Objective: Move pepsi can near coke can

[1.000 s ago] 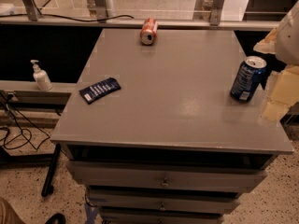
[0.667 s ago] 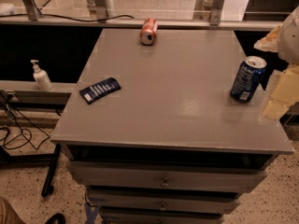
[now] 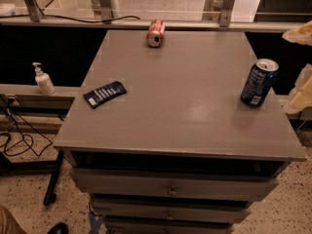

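Rightward, hand (image 3: 300,92) beyond table (image 3: 185,101) edge, near pepsi can (image 3: 259,83); coke can (image 3: 155,32) well apart.

The grey tabletop (image 3: 185,101) (it sits on a cabinet of drawers (image 3: 170,186)) carries three things. The coke can (image 3: 155,32) lies on its side near the far edge. The pepsi can (image 3: 259,83) stands upright near the right edge, well apart from it. A flat dark blue snack packet (image 3: 104,94) lies near the left edge. The gripper (image 3: 301,94) is just beyond the right edge, beside the pepsi can.

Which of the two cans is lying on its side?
The red coke can, far edge; the blue pepsi can stands upright by the claw at right.
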Robot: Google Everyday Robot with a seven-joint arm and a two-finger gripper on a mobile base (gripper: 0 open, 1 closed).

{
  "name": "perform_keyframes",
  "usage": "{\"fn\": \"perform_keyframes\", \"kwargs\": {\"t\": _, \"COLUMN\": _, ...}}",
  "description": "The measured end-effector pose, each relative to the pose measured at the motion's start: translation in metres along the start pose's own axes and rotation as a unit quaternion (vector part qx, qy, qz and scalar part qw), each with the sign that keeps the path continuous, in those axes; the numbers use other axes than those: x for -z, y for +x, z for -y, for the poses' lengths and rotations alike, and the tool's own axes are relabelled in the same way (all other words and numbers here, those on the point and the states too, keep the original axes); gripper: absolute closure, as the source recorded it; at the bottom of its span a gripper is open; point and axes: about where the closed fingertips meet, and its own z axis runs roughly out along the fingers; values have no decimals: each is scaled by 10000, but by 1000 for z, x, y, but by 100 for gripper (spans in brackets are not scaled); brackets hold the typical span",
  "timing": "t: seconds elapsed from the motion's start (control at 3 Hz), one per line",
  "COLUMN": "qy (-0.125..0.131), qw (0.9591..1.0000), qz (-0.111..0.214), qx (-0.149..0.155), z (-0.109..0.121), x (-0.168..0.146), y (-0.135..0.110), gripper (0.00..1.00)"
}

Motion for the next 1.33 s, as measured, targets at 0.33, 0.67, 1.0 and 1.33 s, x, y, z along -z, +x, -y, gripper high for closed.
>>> {"fn": "perform_keyframes", "kwargs": {"t": 0.33, "qy": 225, "qw": 9991, "qz": 349, "qx": -62, "z": 26, "x": -8, "y": 26, "gripper": 0}}
{"fn": "perform_keyframes", "kwargs": {"t": 0.67, "qy": 326, "qw": 9957, "qz": 785, "qx": -373, "z": 46, "x": -22, "y": 47, "gripper": 0}}
{"fn": "perform_keyframes", "kwargs": {"t": 1.0, "qy": 249, "qw": 9871, "qz": 1287, "qx": -924, "z": 50, "x": -46, "y": 59, "gripper": 0}}
{"fn": "perform_keyframes", "kwargs": {"t": 1.33, "qy": 131, "qw": 9746, "qz": 1771, "qx": -1361, "z": 48, "x": -70, "y": 58, "gripper": 0}}
